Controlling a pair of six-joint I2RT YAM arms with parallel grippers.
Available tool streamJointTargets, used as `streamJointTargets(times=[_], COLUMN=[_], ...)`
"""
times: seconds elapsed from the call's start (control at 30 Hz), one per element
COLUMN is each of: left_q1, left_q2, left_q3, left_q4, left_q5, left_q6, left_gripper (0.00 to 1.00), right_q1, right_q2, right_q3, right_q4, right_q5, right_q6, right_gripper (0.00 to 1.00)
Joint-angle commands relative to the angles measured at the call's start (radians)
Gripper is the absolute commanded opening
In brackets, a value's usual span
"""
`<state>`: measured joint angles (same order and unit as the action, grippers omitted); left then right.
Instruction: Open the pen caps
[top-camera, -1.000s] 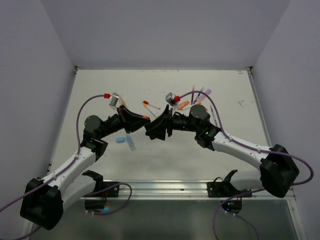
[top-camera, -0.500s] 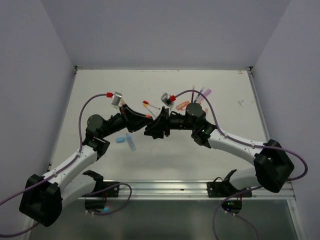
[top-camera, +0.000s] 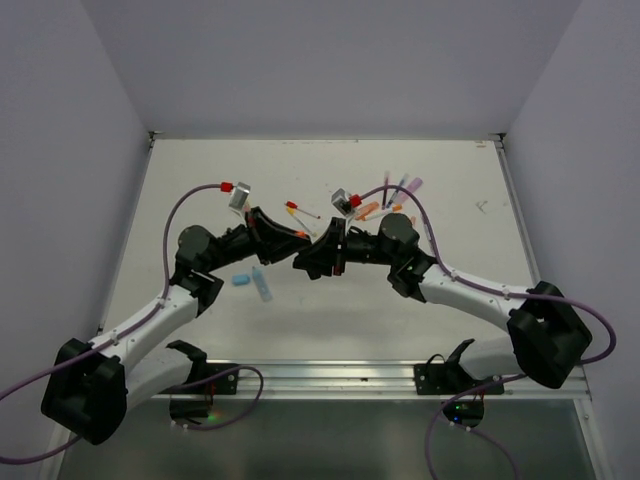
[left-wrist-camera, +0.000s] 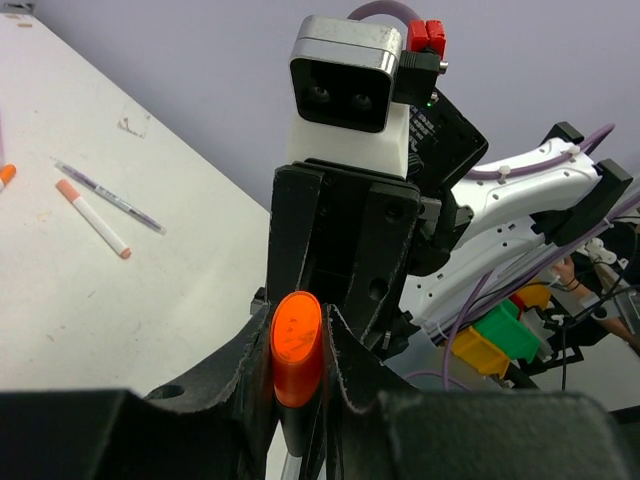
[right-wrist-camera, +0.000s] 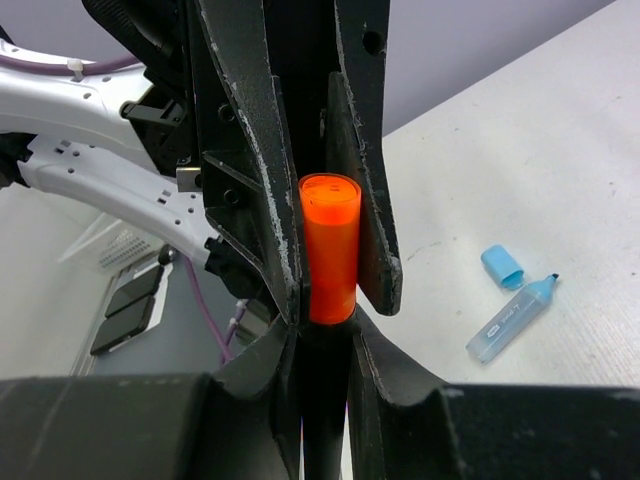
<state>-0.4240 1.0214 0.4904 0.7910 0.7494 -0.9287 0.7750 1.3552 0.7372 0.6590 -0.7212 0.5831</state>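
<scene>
From above, the left tool (top-camera: 297, 243) and right tool (top-camera: 318, 256) meet tip to tip over the middle of the counter (top-camera: 200, 190), with the orange highlighter (top-camera: 299, 235) held in the air between them. A blue highlighter (top-camera: 262, 286) lies uncapped just below, its blue cap (top-camera: 240, 279) beside it, and more pens (top-camera: 392, 192) lie scattered at the far right. The left wrist view shows the left tool clenched on one orange end, with the right tool's fingers crowding close behind it. In the right wrist view the orange barrel stands between dark pads and its lower end disappears into the right tool's own grip, so both are grasping it. I cannot tell which end is the cap. An off-axis pull could jam the cap. The smooth round plastic might slip through a pad, or the freed piece might drop to the counter.
</scene>
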Motion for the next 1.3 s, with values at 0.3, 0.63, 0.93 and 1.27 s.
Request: streamJointTargets(times=[0.3,0.63,0.93,1.27], left_q1=[0.039,0.041,0.037,-0.088], left_q2=[0.065,0.057,0.048,0.164], left_q3=[0.237,0.251,0.265,0.163], left_q4=[0.286,0.147,-0.772,-0.987], left_q5=[-0.251,-0.277,-0.487,-0.646], left_q6=[0.001,0.031,0.198,0.202], left_gripper=[0.00,0.00,0.00,0.04], right_q1=[0.047,0.049,0.033,0.033], right_q2=[-0.016,-0.014,-0.117,-0.027], right_q3=[-0.168,-0.223,-0.206,-0.136], right_q4=[-0.016,0.019,-0.266,-0.365], right_q5=[-0.084,-0.040,0.403,0.617], right_q6=[-0.009,0.006,-0.068,-0.040], right_gripper=[0.00,0.00,0.00,0.00])
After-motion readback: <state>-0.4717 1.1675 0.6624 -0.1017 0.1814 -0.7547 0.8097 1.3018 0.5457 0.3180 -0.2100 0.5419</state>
